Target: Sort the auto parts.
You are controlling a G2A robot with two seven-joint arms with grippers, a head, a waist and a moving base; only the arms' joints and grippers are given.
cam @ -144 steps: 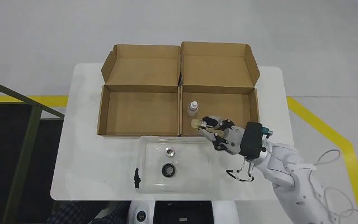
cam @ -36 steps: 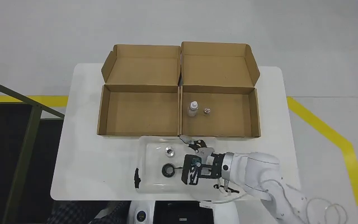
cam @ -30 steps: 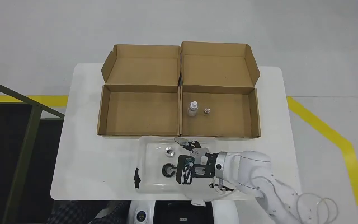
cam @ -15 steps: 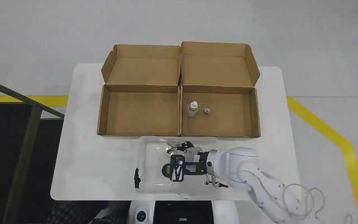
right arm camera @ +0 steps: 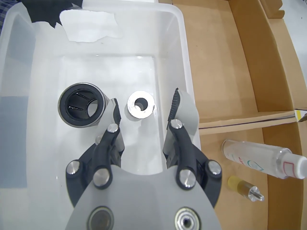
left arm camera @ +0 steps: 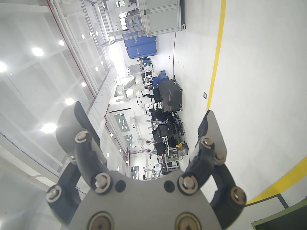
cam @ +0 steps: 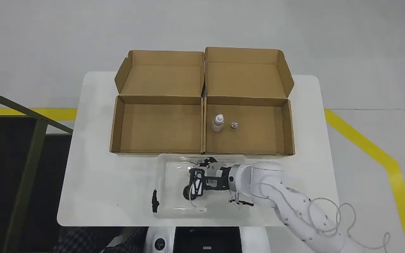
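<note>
My right gripper (right arm camera: 145, 105) hangs open over the clear plastic bin (right arm camera: 182, 37), its fingers still above a small silver ring (right arm camera: 140, 107) lying on the bin floor. Just outside one finger stands a black-lined steel bearing sleeve (right arm camera: 81, 107). From above, the right gripper (cam: 197, 180) is over the bin's (cam: 171, 202) left half, with the bearing sleeve (cam: 189, 192) at its tip. A clear bottle (right arm camera: 261, 155) and a small yellow-and-metal part (right arm camera: 244, 189) lie in the right cardboard box (cam: 259, 142). My left gripper (left arm camera: 144, 116) is open, holds nothing and points into the room.
The left cardboard box (cam: 158, 126) holds nothing; both boxes stand just behind the bin with lids folded back. Black tape (right arm camera: 50, 8) and a torn white label (right arm camera: 88, 28) sit on the bin's left wall. White table (cam: 95, 177) surrounds the containers.
The right arm has slid leftward along the bin until its open fingers are above the silver ring. Earlier it held the yellow part over the right box; that part now lies there.
</note>
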